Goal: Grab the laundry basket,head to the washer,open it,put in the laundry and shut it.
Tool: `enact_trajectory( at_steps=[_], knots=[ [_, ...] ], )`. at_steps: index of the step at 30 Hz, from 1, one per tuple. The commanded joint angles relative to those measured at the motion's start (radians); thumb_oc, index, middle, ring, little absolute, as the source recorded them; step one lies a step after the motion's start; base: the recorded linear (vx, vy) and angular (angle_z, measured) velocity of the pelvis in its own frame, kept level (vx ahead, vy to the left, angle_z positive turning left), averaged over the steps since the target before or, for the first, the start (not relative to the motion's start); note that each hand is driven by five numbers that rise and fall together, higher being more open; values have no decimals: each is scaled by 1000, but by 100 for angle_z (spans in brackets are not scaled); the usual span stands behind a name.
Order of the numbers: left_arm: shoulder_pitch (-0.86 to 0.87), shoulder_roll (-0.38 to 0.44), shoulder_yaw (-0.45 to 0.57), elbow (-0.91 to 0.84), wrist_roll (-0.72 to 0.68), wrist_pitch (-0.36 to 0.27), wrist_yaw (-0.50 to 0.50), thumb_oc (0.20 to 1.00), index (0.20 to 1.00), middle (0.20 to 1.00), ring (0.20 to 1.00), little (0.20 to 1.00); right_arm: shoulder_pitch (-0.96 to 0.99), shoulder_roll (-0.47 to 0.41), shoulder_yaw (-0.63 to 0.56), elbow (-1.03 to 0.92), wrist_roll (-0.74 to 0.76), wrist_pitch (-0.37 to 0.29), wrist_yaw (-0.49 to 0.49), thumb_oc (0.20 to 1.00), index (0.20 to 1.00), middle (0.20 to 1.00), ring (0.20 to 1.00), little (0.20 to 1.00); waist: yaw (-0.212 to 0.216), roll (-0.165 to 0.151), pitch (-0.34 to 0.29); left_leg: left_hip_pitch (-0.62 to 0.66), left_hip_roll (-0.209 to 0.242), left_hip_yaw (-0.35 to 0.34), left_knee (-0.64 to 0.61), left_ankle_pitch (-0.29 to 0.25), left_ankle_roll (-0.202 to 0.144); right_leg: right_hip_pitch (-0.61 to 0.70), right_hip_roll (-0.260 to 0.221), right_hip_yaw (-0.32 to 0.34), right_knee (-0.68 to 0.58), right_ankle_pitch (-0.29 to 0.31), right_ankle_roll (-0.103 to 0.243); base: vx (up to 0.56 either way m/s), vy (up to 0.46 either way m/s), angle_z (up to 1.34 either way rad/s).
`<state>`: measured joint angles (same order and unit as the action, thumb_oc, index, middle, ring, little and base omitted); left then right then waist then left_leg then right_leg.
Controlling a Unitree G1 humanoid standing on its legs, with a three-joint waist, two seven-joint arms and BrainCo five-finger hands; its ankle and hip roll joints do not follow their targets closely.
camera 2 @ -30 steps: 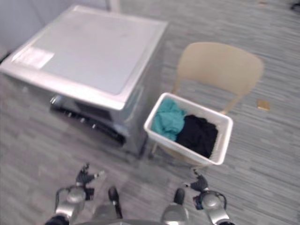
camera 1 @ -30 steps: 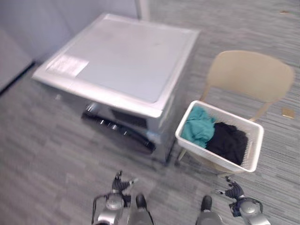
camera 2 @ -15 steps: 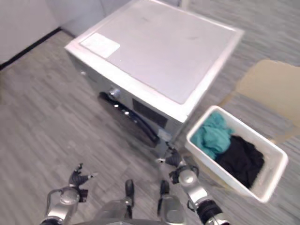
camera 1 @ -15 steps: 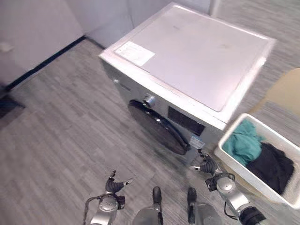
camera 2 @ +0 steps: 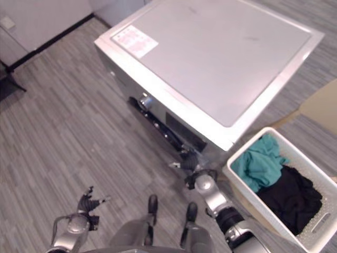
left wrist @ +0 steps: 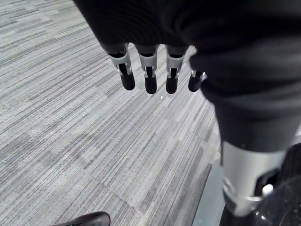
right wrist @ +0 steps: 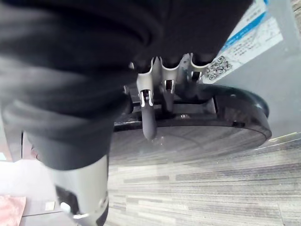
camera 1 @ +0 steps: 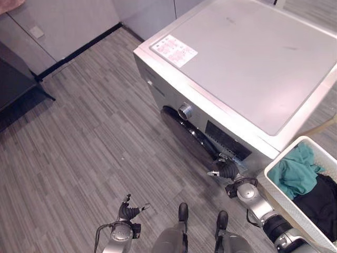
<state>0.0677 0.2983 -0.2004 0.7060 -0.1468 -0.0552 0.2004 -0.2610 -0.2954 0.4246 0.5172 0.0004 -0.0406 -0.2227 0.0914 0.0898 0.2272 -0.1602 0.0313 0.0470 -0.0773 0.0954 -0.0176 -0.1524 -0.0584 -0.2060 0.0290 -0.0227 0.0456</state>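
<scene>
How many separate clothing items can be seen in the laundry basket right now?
2: a teal garment at the end of the white laundry basket nearer the washer, and a black garment beside it. More may lie hidden underneath.

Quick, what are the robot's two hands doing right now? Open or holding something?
Left hand: open, fingers straight, holding nothing, hanging above the floor.
Right hand: reaching at the washer door; whether it grips the edge cannot be told.

The floor (camera 1: 89, 132) is grey carpet tile, patterned in narrow stripes. A pale wall (camera 1: 63, 21) with a dark baseboard (camera 1: 79, 50) runs along its far edge. A dark furniture piece (camera 1: 13, 84) stands near that wall, and a tan chair (camera 2: 321, 105) stands on the opposite side.
</scene>
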Motion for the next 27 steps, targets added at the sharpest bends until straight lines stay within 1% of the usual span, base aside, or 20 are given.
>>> enact_trajectory(
  at_steps=[1, 2, 3, 5, 6, 7, 8, 10, 11, 12, 13, 14, 15, 18, 20, 21, 22, 23, 24, 27],
  knots=[
    [-57, 42, -19, 0, 1, -37, 26, 1000, 1000, 1000, 1000, 1000, -96, -8, -34, -35, 46, -44, -46, 1000, 1000, 1000, 1000, 1000, 22, -45, 47, -7, -41, 18, -10, -29, -20, -17, -44, 4, -2, -22, 56, -59, 14, 11],
    [-58, 42, -19, 1, 1, -37, 26, 1000, 1000, 1000, 1000, 1000, -97, -8, -34, -34, 47, -45, -46, 1000, 1000, 1000, 1000, 1000, 22, -45, 46, -8, -42, 19, -10, -29, -20, -19, -44, 4, -1, -23, 56, -125, 34, 3],
    [-84, 46, -33, 14, -6, -36, 23, 1000, 1000, 1000, 1000, 1000, -131, 13, 20, -8, 79, -44, -5, 1000, 1000, 1000, 1000, 1000, 35, -47, 67, -28, -41, 17, -10, -21, -21, -45, -47, 5, 13, -18, 56, -67, 21, 0],
    [-96, 51, -40, 15, -8, -38, 24, 1000, 1000, 1000, 1000, 1000, -153, 27, 50, 1, 90, -43, 13, 1000, 1000, 1000, 1000, 1000, 44, -49, 76, -38, -40, 15, -10, -16, -21, -56, -47, 7, 18, -16, 55, -88, 23, -9],
    [-117, 60, -53, 16, -16, -39, 27, 1000, 1000, 1000, 1000, 1000, -205, 60, 111, 20, 111, -42, 41, 1000, 1000, 1000, 1000, 1000, 66, -52, 96, -52, -37, 12, -9, -8, -22, -71, -50, 5, 28, -15, 54, -83, 19, -8],
    [-117, 60, -52, 16, -16, -39, 27, 1000, 1000, 1000, 1000, 1000, -206, 60, 111, 20, 111, -42, 41, 1000, 1000, 1000, 1000, 1000, 66, -52, 93, -55, -37, 12, -9, -6, -22, -74, -50, 5, 27, -12, 54, -91, 19, -13],
    [-133, 67, -60, 24, -34, -43, 31, 1000, 1000, 1000, 1000, 1000, -264, 101, 180, 38, 130, -41, 76, 1000, 1000, 1000, 1000, 1000, 89, -57, 112, -66, -36, 7, -2, -2, -25, -81, -52, 1, 31, -13, 54, -60, -4, -11],
    [-138, 75, -65, 34, -52, -47, 33, 1000, 1000, 1000, 1000, 1000, -319, 143, 241, 51, 161, -41, 111, 1000, 1000, 1000, 1000, 1000, 118, -66, 125, -81, -34, -3, 7, 3, -26, -85, -55, -8, 37, -15, 53, -53, -20, -4],
    [-139, 75, -64, 34, -52, -47, 33, 1000, 1000, 1000, 1000, 1000, -319, 143, 241, 51, 161, -41, 111, 1000, 1000, 1000, 1000, 1000, 118, -66, 122, -84, -34, -3, 7, 4, -26, -87, -55, -9, 35, -13, 53, -30, -27, 9],
    [-142, 80, -71, 51, -65, -49, 33, 1000, 1000, 1000, 1000, 1000, -357, 187, 288, 53, 205, -42, 140, 1000, 1000, 1000, 1000, 1000, 142, -73, 134, -90, -35, -15, 14, 4, -27, -85, -58, -19, 43, -19, 52, -18, -14, 18],
    [-143, 80, -70, 51, -65, -49, 32, 1000, 1000, 1000, 1000, 1000, -358, 187, 287, 54, 205, -42, 140, 1000, 1000, 1000, 1000, 1000, 142, -73, 132, -94, -35, -15, 15, 6, -27, -88, -58, -20, 41, -16, 52, -24, -46, 23],
    [-149, 89, -79, 76, -76, -51, 31, 1000, 1000, 1000, 1000, 1000, -404, 238, 336, 37, 272, -44, 178, 1000, 1000, 1000, 1000, 1000, 172, -76, 142, -98, -36, -33, 22, 4, -28, -83, -63, -38, 52, -26, 51, -15, -28, 22],
    [-150, 89, -79, 76, -76, -51, 31, 1000, 1000, 1000, 1000, 1000, -405, 238, 336, 38, 273, -45, 178, 1000, 1000, 1000, 1000, 1000, 171, -76, 140, -102, -36, -34, 23, 6, -28, -85, -62, -39, 50, -23, 51, -15, -64, 12],
    [-167, 91, -86, 120, -107, -59, 41, 1000, 1000, 1000, 1000, 1000, -496, 290, 382, -41, 318, -71, 198, 1000, 1000, 1000, 1000, 1000, 215, -76, 145, -102, -44, -75, 26, 8, -32, -68, -70, -82, 66, -43, 47, 16, -79, 53],
    [-175, 92, -95, 128, -118, -65, 43, 1000, 1000, 1000, 1000, 1000, -555, 323, 402, -106, 305, -92, 198, 1000, 1000, 1000, 1000, 1000, 237, -71, 138, -102, -53, -102, 25, 9, -34, -54, -74, -110, 67, -51, 45, 42, -93, 63],
    [-171, 94, -95, 119, -124, -70, 47, 1000, 1000, 1000, 1000, 1000, -579, 329, 401, -150, 295, -113, 181, 1000, 1000, 1000, 1000, 1000, 248, -67, 134, -100, -57, -115, 24, 9, -35, -44, -75, -127, 65, -55, 45, 51, -67, 75],
    [-168, 98, -94, 110, -130, -75, 49, 1000, 1000, 1000, 1000, 1000, -594, 329, 393, -164, 293, -117, 173, 1000, 1000, 1000, 1000, 1000, 255, -63, 130, -100, -62, -127, 24, 10, -34, -37, -78, -141, 65, -58, 44, 71, -61, 86],
    [-151, 107, -86, 74, -145, -79, 44, 1000, 1000, 1000, 1000, 1000, -612, 313, 368, -182, 274, -127, 147, 1000, 1000, 1000, 1000, 1000, 270, -57, 123, -98, -67, -140, 20, 12, -34, -24, -82, -161, 60, -61, 45, 73, -38, 100],
    [-130, 114, -74, 46, -145, -80, 36, 1000, 1000, 1000, 1000, 1000, -609, 278, 339, -167, 262, -124, 128, 1000, 1000, 1000, 1000, 1000, 275, -53, 119, -95, -70, -145, 15, 14, -33, -16, -84, -170, 58, -62, 47, 56, -16, 85],
    [-119, 120, -64, 34, -130, -73, 26, 1000, 1000, 1000, 1000, 1000, -584, 236, 321, -143, 254, -110, 117, 1000, 1000, 1000, 1000, 1000, 269, -55, 120, -91, -70, -140, 11, 14, -33, -16, -85, -167, 61, -59, 48, 6, 20, 36]
  ],
)
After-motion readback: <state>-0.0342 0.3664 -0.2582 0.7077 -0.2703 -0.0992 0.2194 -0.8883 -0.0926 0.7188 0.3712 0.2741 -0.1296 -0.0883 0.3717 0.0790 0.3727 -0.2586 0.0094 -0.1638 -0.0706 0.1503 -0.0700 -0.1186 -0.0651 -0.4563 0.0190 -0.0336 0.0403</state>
